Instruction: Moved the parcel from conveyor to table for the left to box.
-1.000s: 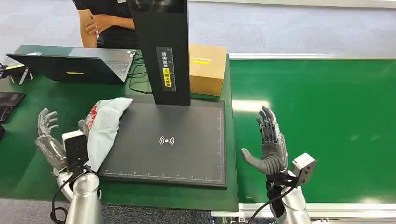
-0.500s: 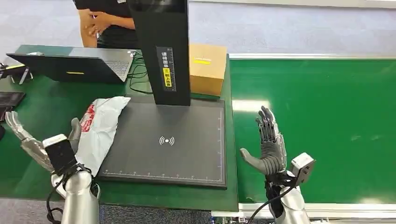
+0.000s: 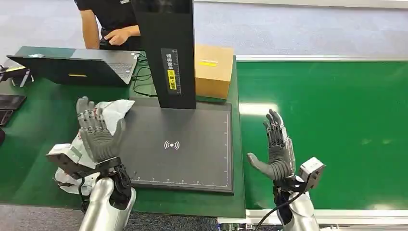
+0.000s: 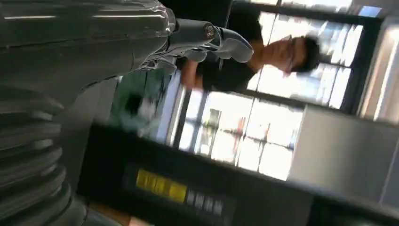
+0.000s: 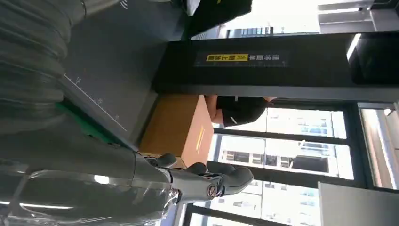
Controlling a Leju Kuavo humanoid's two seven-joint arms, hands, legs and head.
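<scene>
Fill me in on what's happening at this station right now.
A humanoid robot stands at a green table beside a green conveyor. A white plastic parcel lies on the table, overlapping the left edge of the dark scanner pad. The left hand is raised open in front of the parcel, holding nothing. The right hand is open above the conveyor's edge. A person stands behind the laptop.
</scene>
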